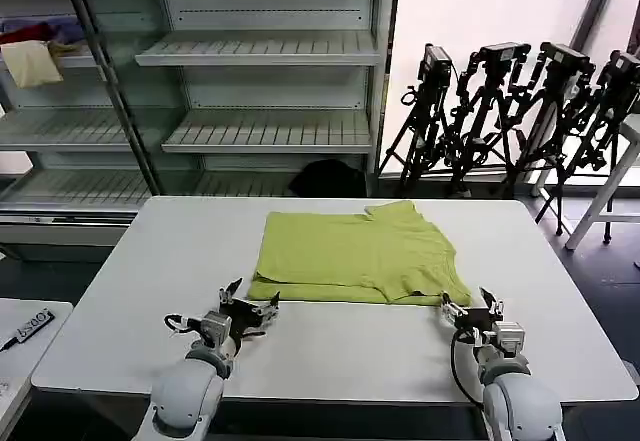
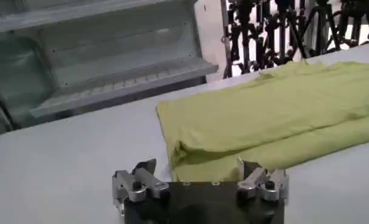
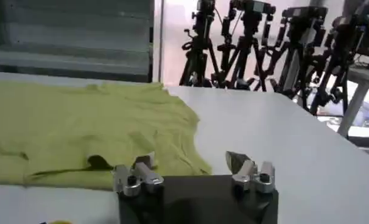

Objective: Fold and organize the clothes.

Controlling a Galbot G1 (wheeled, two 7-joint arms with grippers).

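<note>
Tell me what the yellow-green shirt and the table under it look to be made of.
T-shirt: a soft, matte knit, probably cotton; it lies limp with small wrinkles and rounded folded edges, no sheen.
Table: a smooth, hard white top, likely laminate or painted board; flat, with faint soft reflections. The core material cannot be told.

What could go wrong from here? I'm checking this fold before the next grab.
The left claw and right claw sit open at the T-shirt's near corners. The near edge is layered, so a pinch might catch only the top layer and undo the fold. The far right side looks rumpled; folding over it could trap creases.
</note>
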